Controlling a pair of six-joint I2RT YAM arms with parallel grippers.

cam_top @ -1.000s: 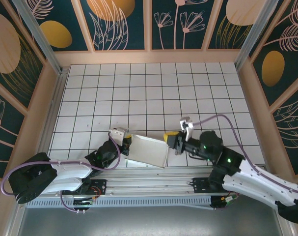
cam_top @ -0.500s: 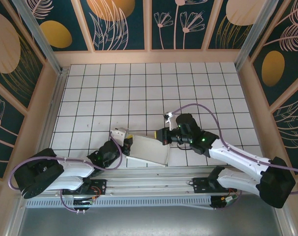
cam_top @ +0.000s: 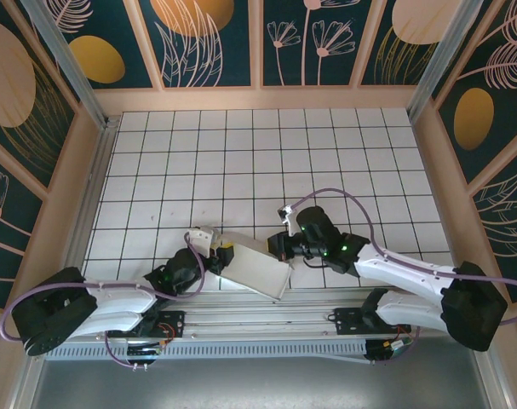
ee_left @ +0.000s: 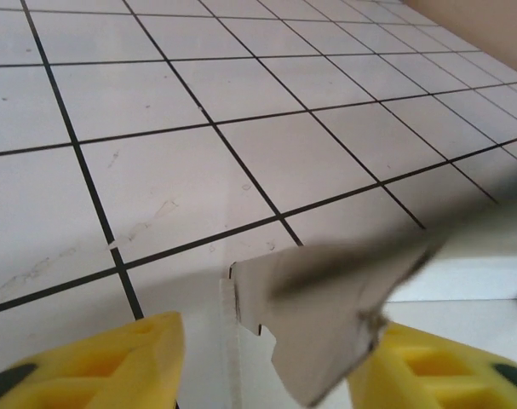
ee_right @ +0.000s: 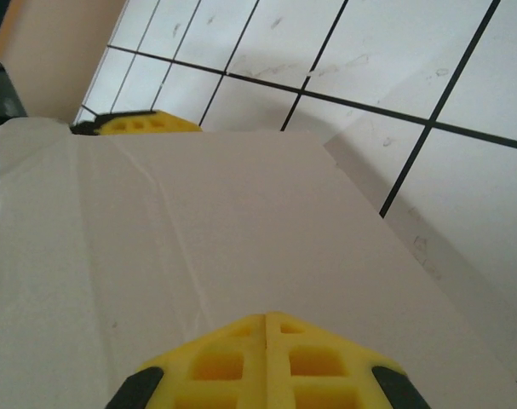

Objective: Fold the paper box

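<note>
The white paper box [cam_top: 256, 262] lies near the table's front edge, its lid panel tilted low. My left gripper [cam_top: 217, 249] is at its left end. In the left wrist view that gripper [ee_left: 271, 375] is open, its yellow fingers [ee_left: 96, 362] wide apart. A blurred flap of the box [ee_left: 326, 307] hangs between them, close to the right finger. My right gripper [cam_top: 278, 244] is at the box's right end. It is shut [ee_right: 267, 322], its joined tips resting against the broad white panel [ee_right: 198, 239].
The gridded table top [cam_top: 258, 162] stretches away behind the box. A metal rail [cam_top: 258, 300] runs along the near edge just in front of the box. Wooden walls [cam_top: 258, 98] close in the far side and both flanks.
My left gripper has gone from shut to open and let go of the flap. My right arm has swung left onto the box's right end, and the lid panel has come lower.
</note>
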